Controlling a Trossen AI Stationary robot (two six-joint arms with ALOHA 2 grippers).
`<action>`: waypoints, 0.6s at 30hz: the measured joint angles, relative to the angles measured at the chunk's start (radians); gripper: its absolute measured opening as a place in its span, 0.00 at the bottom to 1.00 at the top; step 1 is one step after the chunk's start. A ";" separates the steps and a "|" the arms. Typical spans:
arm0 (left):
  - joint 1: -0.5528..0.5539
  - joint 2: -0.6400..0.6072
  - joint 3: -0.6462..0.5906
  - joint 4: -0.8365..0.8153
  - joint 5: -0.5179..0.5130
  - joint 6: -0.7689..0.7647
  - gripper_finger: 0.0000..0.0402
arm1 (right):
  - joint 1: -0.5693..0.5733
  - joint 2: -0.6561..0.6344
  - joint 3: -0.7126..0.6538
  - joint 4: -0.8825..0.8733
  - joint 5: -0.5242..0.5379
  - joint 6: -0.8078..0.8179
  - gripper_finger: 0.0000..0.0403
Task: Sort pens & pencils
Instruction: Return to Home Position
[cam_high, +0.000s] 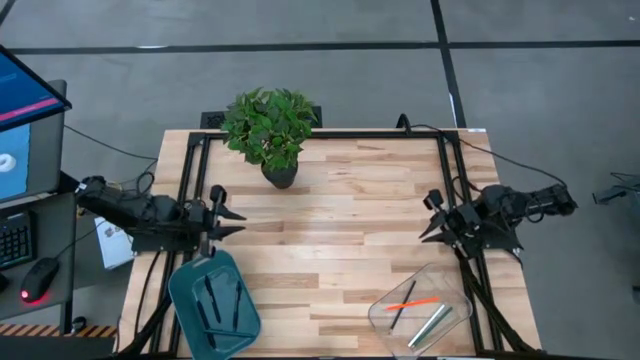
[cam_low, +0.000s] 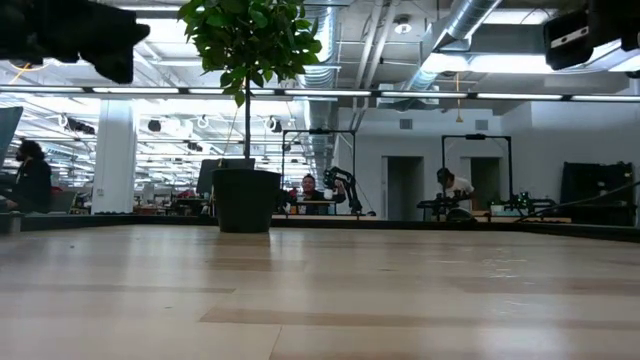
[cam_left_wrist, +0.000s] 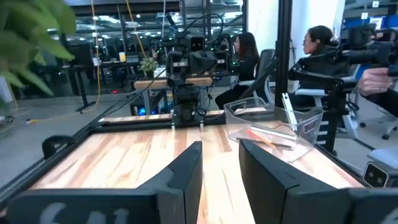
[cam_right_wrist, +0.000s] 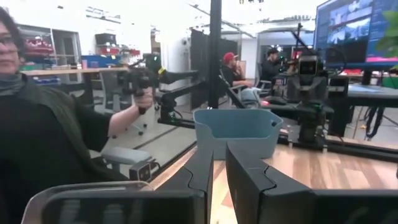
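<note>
Left gripper: poised over the left side of the table, just behind the teal bin; fingers apart, nothing between them, bare wood showing through the gap in the left wrist view.

Right gripper: mirrored on the right side, just behind the transparent bin; fingers parted by only a narrow gap, holding nothing.

Dark pens: lying in the teal bin near the front-left corner, roughly side by side; exact count hard to tell.

Orange pencil: inside the transparent bin, crossing a dark stick.

Pale pencils: two, side by side in the same transparent bin, nearer its front corner.

Elsewhere: potted plant at the back centre of the table, well apart from both bins; every stick in view lying in one bin or the other.

Stage: sorting apparently complete; both arms empty and drawn to their own sides, consistent with parking.

Handling: likely light, stiff and smooth, so prone to roll or slip under a loose pinch; points probably brittle.

Where to take hold: best at mid-length, fingers closing across the shaft, to keep either end from dipping.

Caution: crossed sticks in the transparent bin probably awkward to pinch singly; the upper one would need lifting first.
</note>
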 joint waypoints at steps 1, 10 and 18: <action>0.004 -0.004 -0.011 0.007 0.000 -0.008 0.24 | -0.004 -0.002 0.000 0.003 -0.001 0.003 0.16; 0.007 -0.071 -0.092 0.069 0.002 -0.018 0.24 | -0.008 -0.041 -0.066 0.041 -0.001 0.013 0.16; 0.007 -0.110 -0.115 0.063 0.003 -0.019 0.24 | -0.008 -0.041 -0.142 0.128 0.001 0.023 0.16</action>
